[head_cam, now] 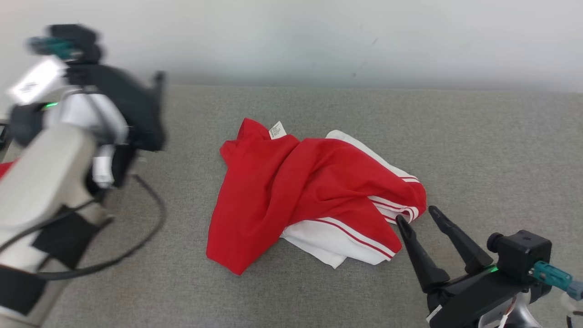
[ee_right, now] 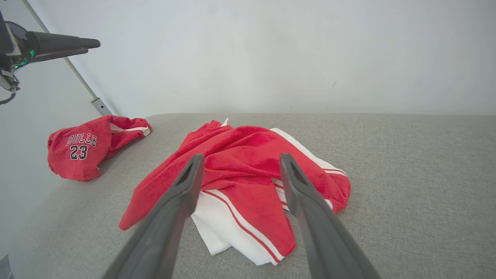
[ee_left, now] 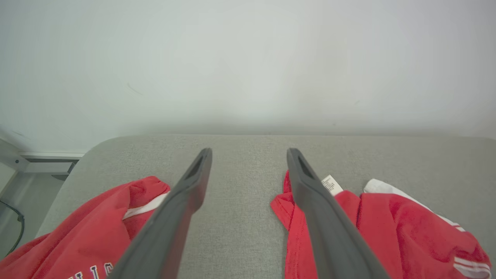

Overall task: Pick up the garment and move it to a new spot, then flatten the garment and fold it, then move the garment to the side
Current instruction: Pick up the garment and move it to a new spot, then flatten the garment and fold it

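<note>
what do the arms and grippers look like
The left gripper and right gripper each have two long dark tapering fingers. The left arm is pale silver with black joints and a black cable; the right wrist carries a teal connector.

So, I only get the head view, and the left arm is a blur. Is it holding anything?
Observer: No. The left wrist view shows the left gripper open and empty.
Operator: Is that red garment the only cloth?
Observer: No. The right wrist view shows a red jersey, printed BULLS 23, at the left edge of the surface.
Operator: Do the two touch?
Observer: No, bare grey surface lies between them.
</note>
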